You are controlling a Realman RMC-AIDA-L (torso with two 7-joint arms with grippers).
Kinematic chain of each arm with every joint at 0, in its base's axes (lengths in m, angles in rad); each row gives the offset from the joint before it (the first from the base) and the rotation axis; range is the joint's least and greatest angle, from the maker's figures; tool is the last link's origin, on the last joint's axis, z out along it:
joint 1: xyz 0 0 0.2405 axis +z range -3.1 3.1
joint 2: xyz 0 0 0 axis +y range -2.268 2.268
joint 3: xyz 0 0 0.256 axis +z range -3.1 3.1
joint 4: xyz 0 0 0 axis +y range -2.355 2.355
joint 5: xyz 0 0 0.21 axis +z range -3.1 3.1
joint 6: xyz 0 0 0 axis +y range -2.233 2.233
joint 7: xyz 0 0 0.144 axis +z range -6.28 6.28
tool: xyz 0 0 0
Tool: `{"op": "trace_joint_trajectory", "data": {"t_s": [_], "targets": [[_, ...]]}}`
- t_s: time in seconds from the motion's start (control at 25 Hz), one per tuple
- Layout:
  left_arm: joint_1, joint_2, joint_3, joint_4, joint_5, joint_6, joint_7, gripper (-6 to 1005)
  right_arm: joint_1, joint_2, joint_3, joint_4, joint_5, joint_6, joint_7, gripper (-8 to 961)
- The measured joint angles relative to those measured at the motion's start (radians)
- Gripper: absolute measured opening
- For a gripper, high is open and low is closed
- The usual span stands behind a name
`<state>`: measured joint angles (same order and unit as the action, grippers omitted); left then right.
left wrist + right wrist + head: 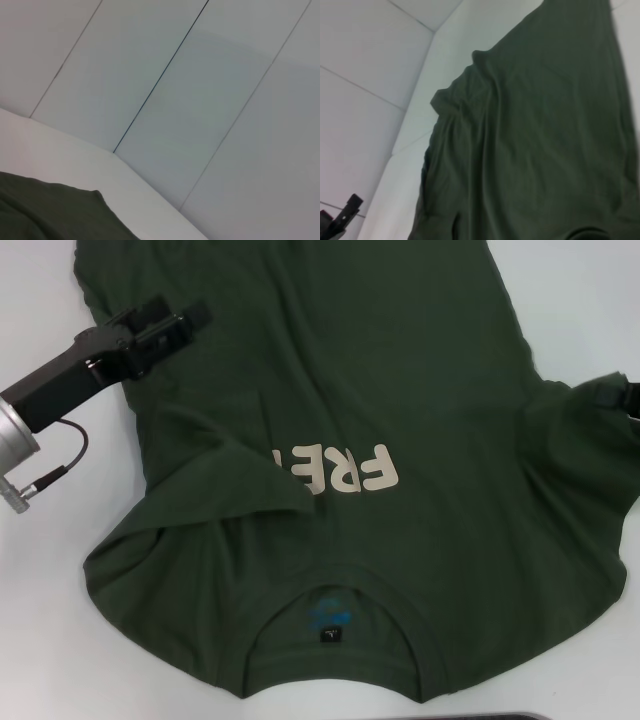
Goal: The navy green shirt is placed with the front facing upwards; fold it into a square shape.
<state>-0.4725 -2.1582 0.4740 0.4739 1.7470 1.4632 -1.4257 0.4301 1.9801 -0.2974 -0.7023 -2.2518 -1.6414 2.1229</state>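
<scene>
Head view shows the shirt [400,440] spread front-up over most of the white table [40,640], collar [335,625] at six o'clock and hem running off at twelve. The cream letters [345,470] read "FRE", with the rest hidden under a flap of cloth turned in from about eight o'clock, which looks like the left sleeve laid across the chest. I judge that as the only fold made so far, and a loose one.

The left gripper [185,325] sits at ten o'clock above the shirt's left edge; its fingers are wide open and hold no cloth. The right gripper [615,395] shows only as a dark sliver at three o'clock beside the bunched right sleeve, and it is nearly closed, most likely pinching the cloth there. The right wrist view shows rumpled cloth [535,140] running along the table.

Most of the work remains: the right side has yet to come in, then the length must be folded up and squared.
</scene>
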Motion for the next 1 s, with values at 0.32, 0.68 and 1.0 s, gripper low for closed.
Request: {"op": "trace_joint_trajectory", "data": {"t_s": [0.32, 0.68, 1.0], "targets": [[-0.001, 0.000, 0.000, 0.000, 0.000, -0.029, 0.002, 888, 0.061, 0.016, -0.030, 0.045, -0.001, 0.017, -0.001, 89], [-0.006, 0.003, 0.000, 0.000, 0.000, -0.046, 0.002, 888, 0.129, 0.034, -0.108, 0.102, -0.001, 0.063, -0.008, 187], [-0.010, 0.002, 0.002, 0.000, 0.000, -0.055, 0.003, 887, 0.145, 0.044, -0.119, 0.108, 0.000, 0.067, -0.011, 350]]}}
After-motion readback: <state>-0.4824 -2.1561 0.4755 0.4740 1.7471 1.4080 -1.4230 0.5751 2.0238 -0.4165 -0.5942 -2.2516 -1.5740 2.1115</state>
